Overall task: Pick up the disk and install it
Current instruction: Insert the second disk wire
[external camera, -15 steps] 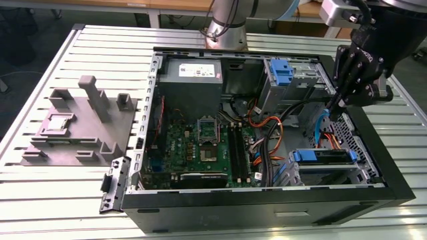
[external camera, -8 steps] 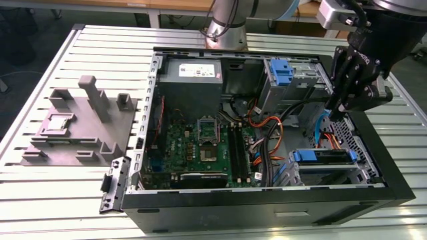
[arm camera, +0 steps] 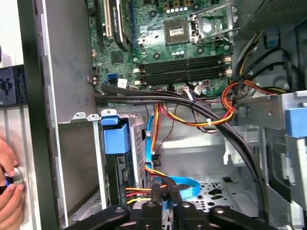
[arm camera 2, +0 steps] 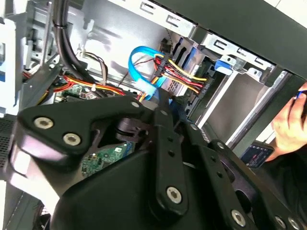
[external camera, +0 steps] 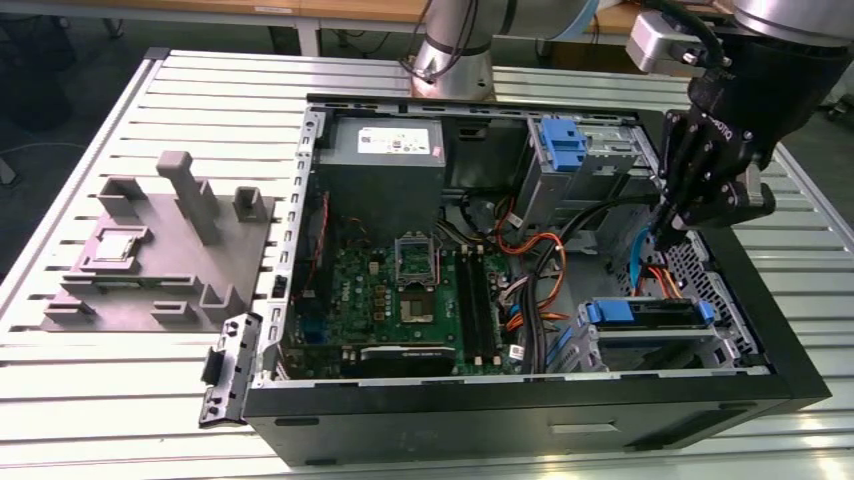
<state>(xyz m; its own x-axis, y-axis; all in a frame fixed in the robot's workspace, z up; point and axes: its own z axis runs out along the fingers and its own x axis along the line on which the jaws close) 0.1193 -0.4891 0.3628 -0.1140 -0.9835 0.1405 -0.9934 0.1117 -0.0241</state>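
The exterior view takes in the whole open computer case (external camera: 534, 400), while the first wrist view adds a person's hand (arm camera: 9, 179) outside the case wall. The disk (external camera: 654, 313) lies in the drive cage in the case's corner, at about 6 o'clock from the gripper (external camera: 671, 228) and apart from it. The jaws are slightly open and hold nothing; I cannot tell whether they are moving.

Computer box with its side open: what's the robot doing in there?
The robot arm's pincer hangs inside the open computer case, just above the drive bay in its corner. The disk, with blue rails, sits in that bay, apart from the pincer. A person's hand is outside the case wall.
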